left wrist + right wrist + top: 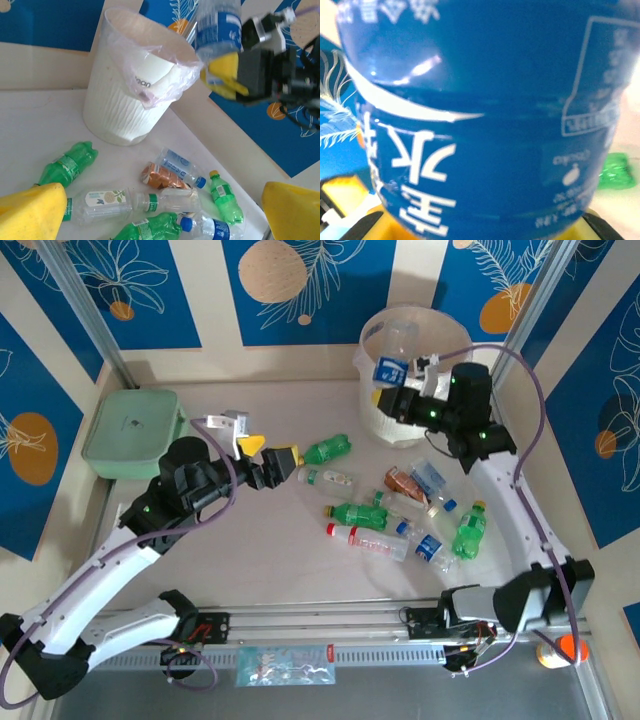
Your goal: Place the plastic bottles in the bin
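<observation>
top external, right gripper (387, 388) holds bottle (400, 340) upright over bin (372, 416)

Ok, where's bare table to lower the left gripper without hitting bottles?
Bare table runs along the far edge between the green box and the bin, and nearside between the left arm and the bottles. Crowded: the bottles lying in front of the bin, right of the left gripper.

Noted pale green square lidded box (133, 432) at far left of table (250, 560), lid on, near back wall. Noted flat clear packet (285, 665) on near rail (330, 620). Logged blue wall panels (305, 290) printed with white leaves and orange circles.
</observation>
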